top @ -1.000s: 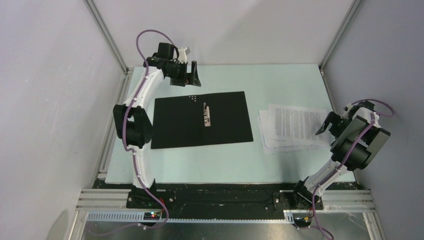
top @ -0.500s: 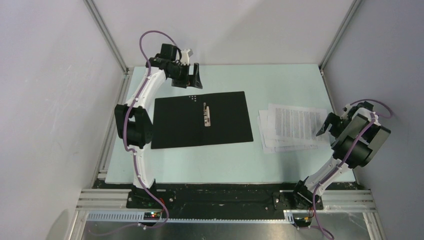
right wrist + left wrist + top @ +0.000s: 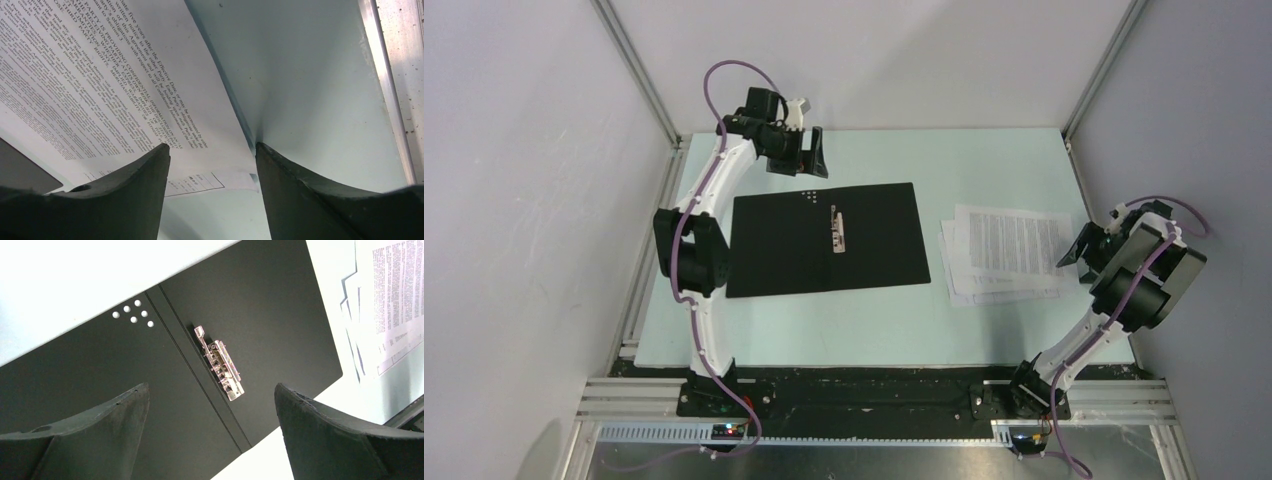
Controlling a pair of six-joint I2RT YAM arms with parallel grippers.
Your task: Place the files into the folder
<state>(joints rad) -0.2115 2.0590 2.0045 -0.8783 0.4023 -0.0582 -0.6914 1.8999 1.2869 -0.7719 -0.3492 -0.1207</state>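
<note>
The folder (image 3: 824, 240) lies open and flat on the table, black inside up, with a metal clip (image 3: 837, 232) beside its spine. It also shows in the left wrist view (image 3: 270, 305). My left gripper (image 3: 812, 155) hangs open and empty above the folder's far edge (image 3: 211, 386). The files (image 3: 1006, 250), a loose fan of printed white sheets, lie to the right of the folder. My right gripper (image 3: 1074, 250) is open and low at their right edge. In the right wrist view (image 3: 212, 145) the top sheet (image 3: 100, 75) lies between the fingers, its edge curved up.
The pale green table (image 3: 984, 160) is closed in by white walls and aluminium frame posts (image 3: 639, 75). A metal rail (image 3: 387, 85) runs along the table's right edge, close to my right gripper. The folder's clip shows in the left wrist view (image 3: 222, 367).
The top sheets have slid slightly left and turned a little straighter as my right gripper shifted at their edge. My left gripper moved only slightly.
</note>
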